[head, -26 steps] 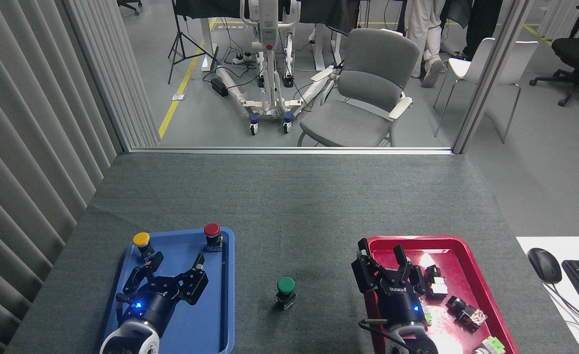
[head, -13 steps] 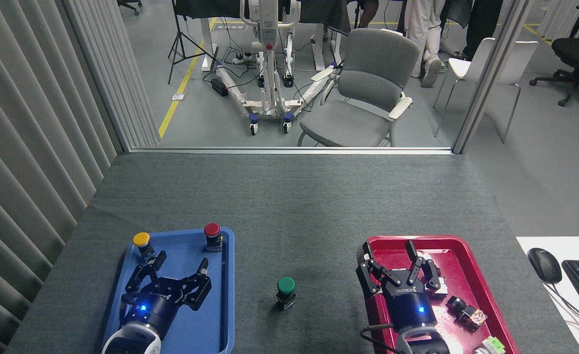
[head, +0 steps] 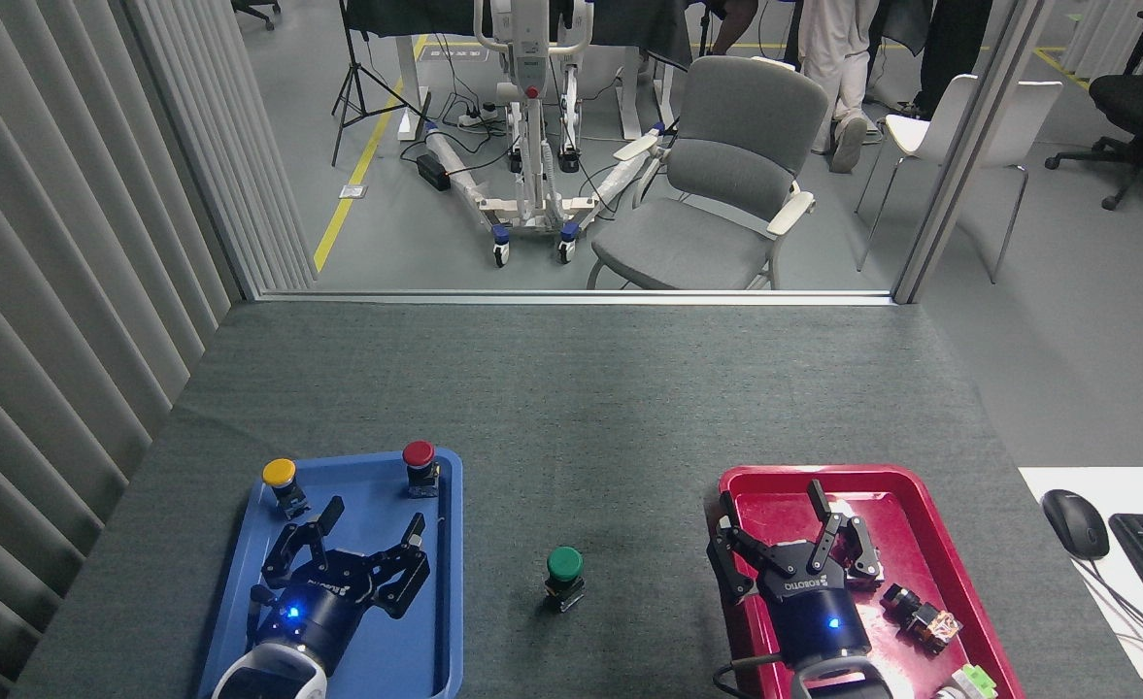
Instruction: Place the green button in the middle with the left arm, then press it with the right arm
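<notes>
Jaws on both sides stand spread wide with nothing between them. Over the last second the left arm's gripper (head: 369,529) has shifted slightly rightward, over the blue tray (head: 447,544), its fingers (head: 326,514) hanging well above the table; they hold nothing and touch nothing that I can see. The red button (head: 419,456) stands at the tray's far right corner, unmoved.

Between the trays, the green button (head: 564,565) stands upright on the bare grey table (head: 571,408), cap up, well apart from both grippers and in the same spot as a second ago. I judge the placing step done: the button is already in the middle.

On the right, the right arm's gripper (head: 789,529) has slid rightward and back, farther over the red tray (head: 930,544) and away from the button, its spread fingers hanging above the small switch parts (head: 919,615) lying there; whether a fingertip touches one I cannot tell. That drift looks like settling or repositioning, not an approach, so the press is not yet done. It would call for swinging this arm left across the tray rim and down onto the cap.
</notes>
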